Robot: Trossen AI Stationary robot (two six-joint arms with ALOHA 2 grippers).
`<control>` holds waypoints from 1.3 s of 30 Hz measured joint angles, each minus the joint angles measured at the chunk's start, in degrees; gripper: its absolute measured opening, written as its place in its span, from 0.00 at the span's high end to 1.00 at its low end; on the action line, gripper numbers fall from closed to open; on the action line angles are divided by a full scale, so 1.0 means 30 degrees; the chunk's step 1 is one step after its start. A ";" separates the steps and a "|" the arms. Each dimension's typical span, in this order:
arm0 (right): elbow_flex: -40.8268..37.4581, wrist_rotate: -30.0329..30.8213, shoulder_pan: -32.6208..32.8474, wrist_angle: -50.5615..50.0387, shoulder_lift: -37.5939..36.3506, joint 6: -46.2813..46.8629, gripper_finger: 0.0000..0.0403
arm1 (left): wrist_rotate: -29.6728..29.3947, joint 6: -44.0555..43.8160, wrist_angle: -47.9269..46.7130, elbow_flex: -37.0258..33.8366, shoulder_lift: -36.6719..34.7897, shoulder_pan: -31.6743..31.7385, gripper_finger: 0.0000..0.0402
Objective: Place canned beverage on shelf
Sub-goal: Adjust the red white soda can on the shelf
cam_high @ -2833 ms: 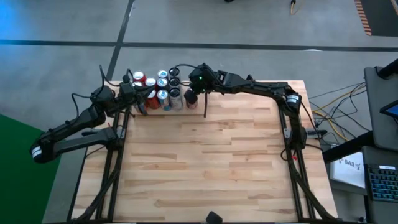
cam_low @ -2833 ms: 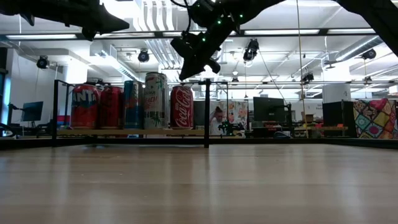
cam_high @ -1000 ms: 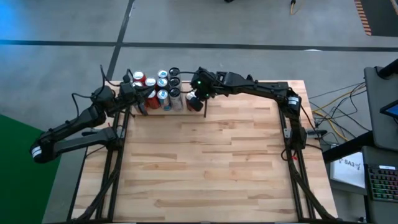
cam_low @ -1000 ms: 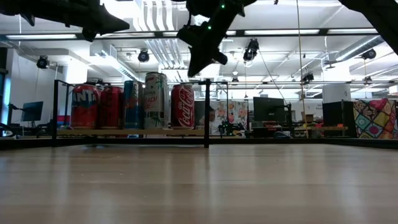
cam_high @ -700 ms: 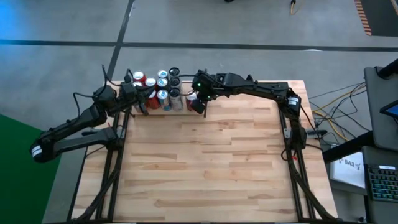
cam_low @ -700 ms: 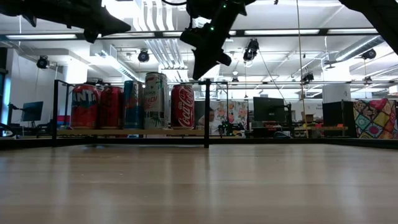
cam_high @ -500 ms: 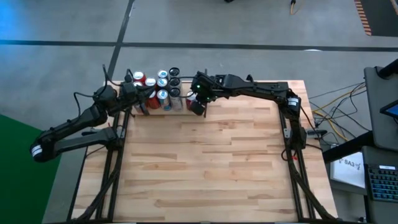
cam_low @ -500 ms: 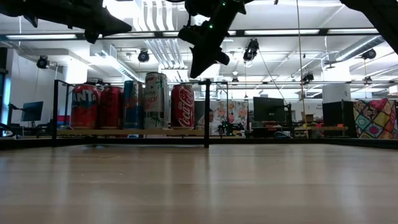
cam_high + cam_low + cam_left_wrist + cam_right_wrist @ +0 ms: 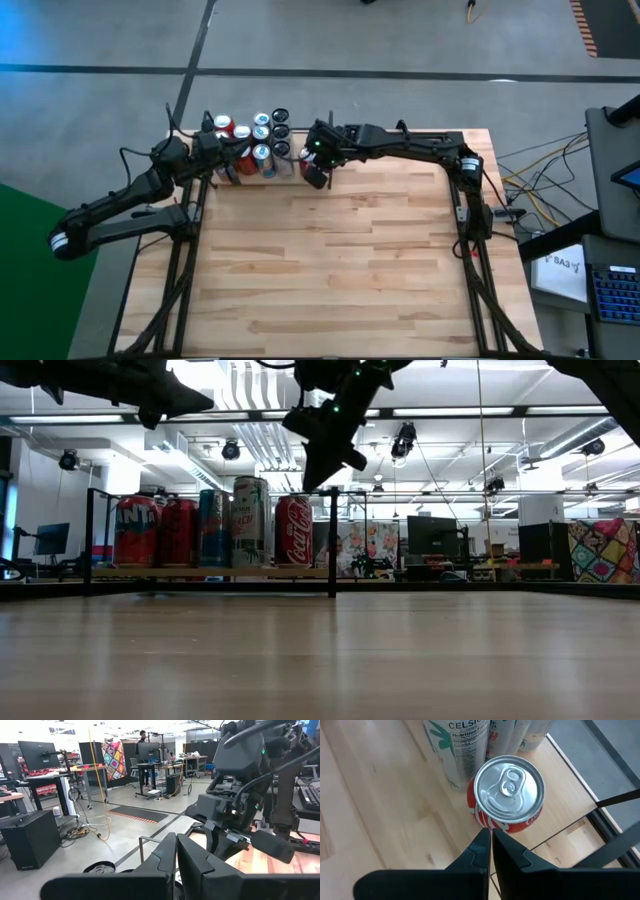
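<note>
In the high view, a cluster of cans [image 9: 252, 140] is seen standing on the shelf [image 9: 285, 172] at the far left corner of the worktop [image 9: 330, 260]. The right gripper [image 9: 314, 177] is held at the right end of that cluster, and the left gripper [image 9: 232, 150] reaches over its left part.

In the low view, the cans are shown as a row behind the shelf's black front rod: a red Fanta can [image 9: 135, 531], another red can, a blue one, a tall white can [image 9: 250, 521] and a red cola can [image 9: 293, 531], the last standing just beside the upright divider rod [image 9: 332, 542]. The right gripper [image 9: 318, 472] hangs above the cola can, clear of it; the left arm crosses the upper left corner.

In the left wrist view, the left jaws are seen pressed together, holding nothing, with the right arm's wrist just beyond them.

In the right wrist view, the cola can's silver lid [image 9: 508, 790] is looked down upon, with the white can [image 9: 462, 747] beside it. The right jaws are pressed together and empty.
</note>
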 joint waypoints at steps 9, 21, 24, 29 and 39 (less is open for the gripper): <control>-0.0605 0.0024 0.0000 0.0778 0.0007 -0.0003 0.98 | 0.0018 -0.0001 0.0000 0.0000 -0.0007 0.0000 1.00; -0.0635 0.0038 0.0000 0.1547 0.0007 -0.0190 0.98 | 0.0071 -0.0052 -0.0199 0.0007 0.0230 0.0000 1.00; -0.0635 0.0038 0.0000 0.1551 0.0000 -0.0338 0.98 | 0.0706 -0.0138 -0.0350 0.0002 0.0831 0.0000 1.00; -0.0635 0.0038 0.0000 0.1515 -0.0007 -0.0473 0.98 | 0.1498 -0.0147 -0.0335 0.0007 0.2094 -0.0007 1.00; -0.0635 0.0038 0.0000 0.1119 -0.0022 -0.0804 0.98 | 0.1504 0.0031 -0.0342 0.0001 0.3866 -0.0187 1.00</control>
